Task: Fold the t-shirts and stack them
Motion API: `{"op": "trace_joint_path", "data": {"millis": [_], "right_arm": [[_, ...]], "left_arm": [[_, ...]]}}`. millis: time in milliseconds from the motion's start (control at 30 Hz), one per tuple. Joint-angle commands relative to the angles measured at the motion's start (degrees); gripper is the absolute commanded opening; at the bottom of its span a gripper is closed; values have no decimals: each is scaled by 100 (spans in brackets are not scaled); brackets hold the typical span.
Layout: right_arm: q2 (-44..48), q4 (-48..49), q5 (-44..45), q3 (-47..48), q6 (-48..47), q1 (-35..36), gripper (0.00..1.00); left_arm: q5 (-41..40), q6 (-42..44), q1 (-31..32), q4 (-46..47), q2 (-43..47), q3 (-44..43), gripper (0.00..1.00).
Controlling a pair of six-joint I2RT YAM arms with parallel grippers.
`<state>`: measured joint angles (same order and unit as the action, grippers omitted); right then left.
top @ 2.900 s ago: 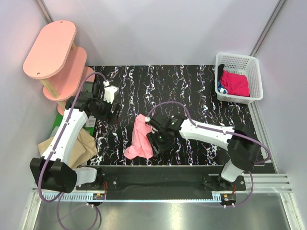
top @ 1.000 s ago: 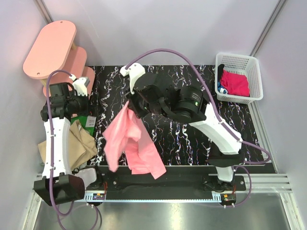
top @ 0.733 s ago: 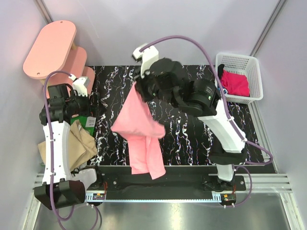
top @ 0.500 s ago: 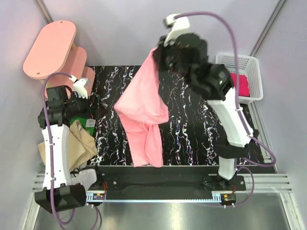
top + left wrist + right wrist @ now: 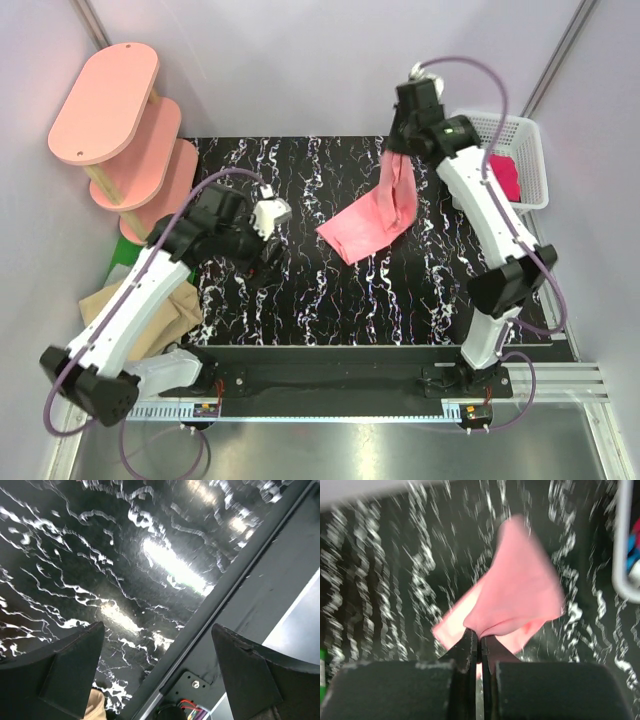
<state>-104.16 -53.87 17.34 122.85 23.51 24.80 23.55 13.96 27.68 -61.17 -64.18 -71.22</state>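
My right gripper is raised at the back right, shut on a bunched edge of the salmon-pink t-shirt. The shirt hangs from it and its lower part spreads on the black marbled table. The right wrist view shows the closed gripper pinching the pink cloth. My left gripper hovers over the table's left-middle, open and empty; in its wrist view the gripper has both fingers wide apart. A tan-beige t-shirt lies crumpled at the left edge. A magenta-red t-shirt sits in the basket.
The white lattice basket stands at the back right, close to my right arm; its rim shows in the right wrist view. Pink oval shelf boards rise at the back left. The table's front rail runs below my left gripper.
My right arm swung the pink shirt from the table's left-middle up and over to the back right, where its lower end now rests. My left arm reached from the left edge inward over the table.
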Motion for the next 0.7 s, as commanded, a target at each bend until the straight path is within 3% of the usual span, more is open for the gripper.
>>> {"op": "trace_joint_path", "data": {"millis": [0,67,200,367,667], "right_arm": [[-87,235,-1061,-498,356,43,0],[-218,324,-1417,-516,365,130,0],[-482,131,-1182,-174,303,342,0],[-386,52,-558,-261,277,324,0],[220,96,252,-1227,339,289,0]], "left_arm": [[-703,-120,71,183,-498,-59,92],[-668,-217,62,576,-411,177,92],[-1368,-306,123,1133,-726,399,92],[-2194,-43,298,1352,-2016,-409,91],[-2162,125,949,1520,-4468,-2404,91]]}}
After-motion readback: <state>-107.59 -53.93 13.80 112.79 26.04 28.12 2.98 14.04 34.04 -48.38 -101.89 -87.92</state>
